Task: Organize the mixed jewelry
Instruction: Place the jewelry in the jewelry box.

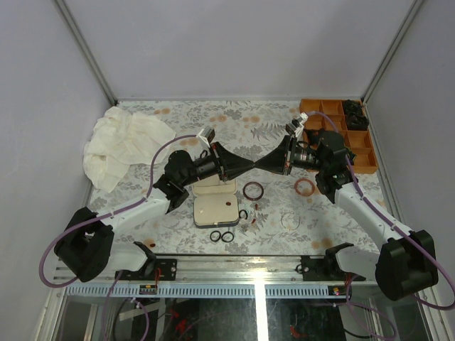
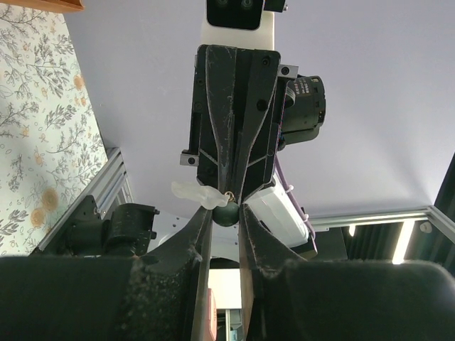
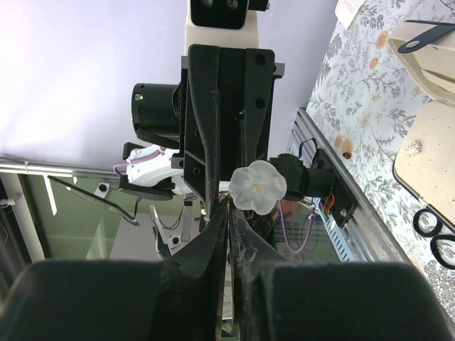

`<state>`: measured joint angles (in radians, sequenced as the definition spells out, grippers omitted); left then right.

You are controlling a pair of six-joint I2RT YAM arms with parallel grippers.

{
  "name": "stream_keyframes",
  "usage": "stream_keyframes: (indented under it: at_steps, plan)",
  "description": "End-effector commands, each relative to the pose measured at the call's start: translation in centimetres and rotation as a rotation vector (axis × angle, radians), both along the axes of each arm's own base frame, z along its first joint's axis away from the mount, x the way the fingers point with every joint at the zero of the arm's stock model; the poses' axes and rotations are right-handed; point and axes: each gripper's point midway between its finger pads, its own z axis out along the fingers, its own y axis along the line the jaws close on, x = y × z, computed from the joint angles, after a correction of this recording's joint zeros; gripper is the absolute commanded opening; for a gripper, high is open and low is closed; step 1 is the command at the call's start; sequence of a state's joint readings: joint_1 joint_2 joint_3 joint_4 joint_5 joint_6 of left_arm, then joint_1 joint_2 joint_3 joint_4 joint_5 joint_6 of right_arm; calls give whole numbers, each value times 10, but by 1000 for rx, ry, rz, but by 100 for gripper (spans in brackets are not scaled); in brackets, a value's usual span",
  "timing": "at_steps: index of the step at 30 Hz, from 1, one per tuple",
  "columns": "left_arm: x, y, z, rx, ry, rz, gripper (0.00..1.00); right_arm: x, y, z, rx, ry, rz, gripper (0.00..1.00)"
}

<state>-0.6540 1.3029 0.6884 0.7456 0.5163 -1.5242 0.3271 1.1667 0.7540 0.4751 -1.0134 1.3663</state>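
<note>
- The bench (image 1: pixel 178 121) carries a white cloth (image 1: pixel 124 145) at 10 o'clock and an orange tray (image 1: pixel 313 106) at 2 o'clock.
- A cream case (image 1: pixel 213 209) lies just at 7 o'clock of centre.
- The two arms meet tip to tip above the middle of the bench.
- Left fingers (image 1: pixel 245 165): nearly closed, a narrow gap between them, pinching the green bead of an earring (image 2: pixel 227 214).
- Right fingers (image 1: pixel 266 163): pressed together on what looks like the earring's thin wire. The hold itself is too small to confirm.
- Two bangles (image 1: pixel 252 190) lie at 6 and 4 o'clock of the meeting point. Black rings (image 1: pixel 220 236) lie at 7 o'clock and a wire hoop (image 1: pixel 290 220) at 5 o'clock.
- The earring's clear flower (image 3: pixel 257 186) sticks out beside the joined tips, and neither side grips it.
- This reads as a mid-air handover or a pulling apart.
- To do it well, one side should stay firm until the other is sure, and any pull should run along the shared axis without twisting.
- Working low over the case would help, so a dropped piece lands where it can be found.
</note>
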Motion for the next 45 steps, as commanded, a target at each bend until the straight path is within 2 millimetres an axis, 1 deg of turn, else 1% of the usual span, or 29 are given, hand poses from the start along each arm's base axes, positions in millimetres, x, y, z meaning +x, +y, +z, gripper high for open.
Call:
stream_keyframes:
  at_steps: [1, 7, 13, 15, 17, 18, 21, 27, 38, 42, 45]
  plan:
    - [-2, 0, 3, -1, -31, 5, 0, -13, 3, 6, 5, -32, 54, 12]
    - [-3, 0, 5, -1, -33, 6, 0, -13, 3, 5, 2, -31, 54, 22]
    - [-3, 2, 2, 2, -28, 11, 0, -14, 3, 7, 3, -39, 53, 28]
    - [-4, 2, 1, 4, -26, 11, 0, -13, 2, 7, -1, -37, 47, 33]
    - [-4, 3, 0, 6, -23, 14, 0, -14, 2, 6, -7, -39, 46, 45]
    - [-5, 4, -1, 8, -22, 15, 0, -14, 2, 6, -11, -40, 41, 48]
    - [-5, 6, -5, 19, -15, 23, 0, -14, 2, 7, -20, -47, 40, 52]
    - [-6, 7, -12, 27, -4, 27, 0, -13, 1, 1, -35, -42, 36, 53]
    - [-10, 13, -19, 41, 7, 32, 0, -15, -1, 2, -61, -61, 26, 55]
    - [-12, 19, -28, 72, 23, 43, 0, -12, -8, -7, -186, -107, -12, 55]
    - [-13, 25, -41, 124, 39, 60, 0, -7, -16, -13, -298, -154, -62, 56]
